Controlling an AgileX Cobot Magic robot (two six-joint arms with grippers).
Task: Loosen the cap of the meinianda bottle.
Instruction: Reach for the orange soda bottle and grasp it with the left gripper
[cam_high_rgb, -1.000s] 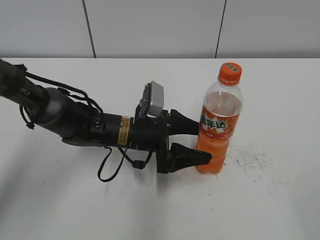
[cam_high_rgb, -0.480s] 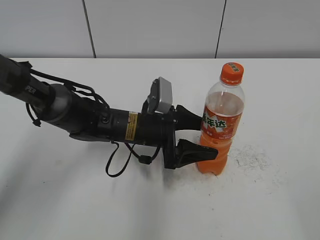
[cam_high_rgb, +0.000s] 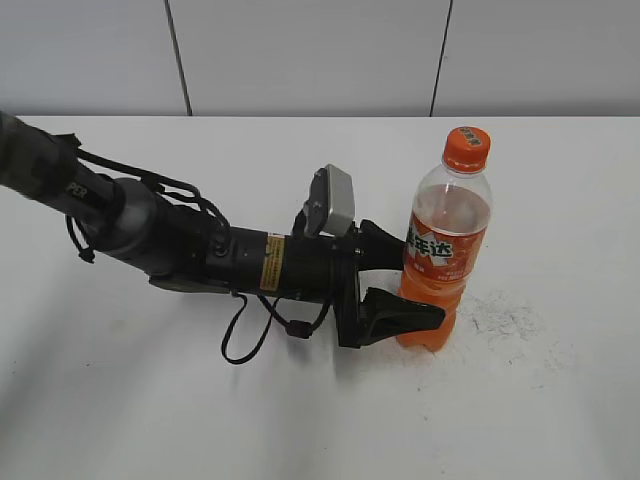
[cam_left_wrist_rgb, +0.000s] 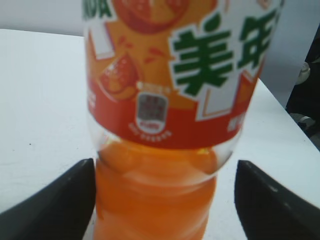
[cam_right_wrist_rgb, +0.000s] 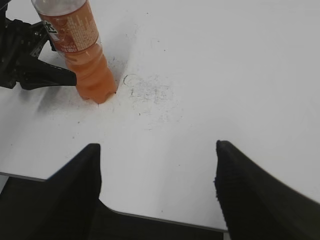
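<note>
We are at the bracing step: our left gripper has its jaws spread wide on either side of the lower body of the meinianda bottle, which stands upright on the white table, and we judge the jaws not yet pressed against it. Our right gripper hangs well apart from the bottle with its jaws parted and empty, so next we need the left to clamp the body firmly and the right to reach the orange cap and twist. The label shows large green Chinese characters edged in white, orange-fruit artwork, and a small code panel whose print is too blurred to read.
</note>
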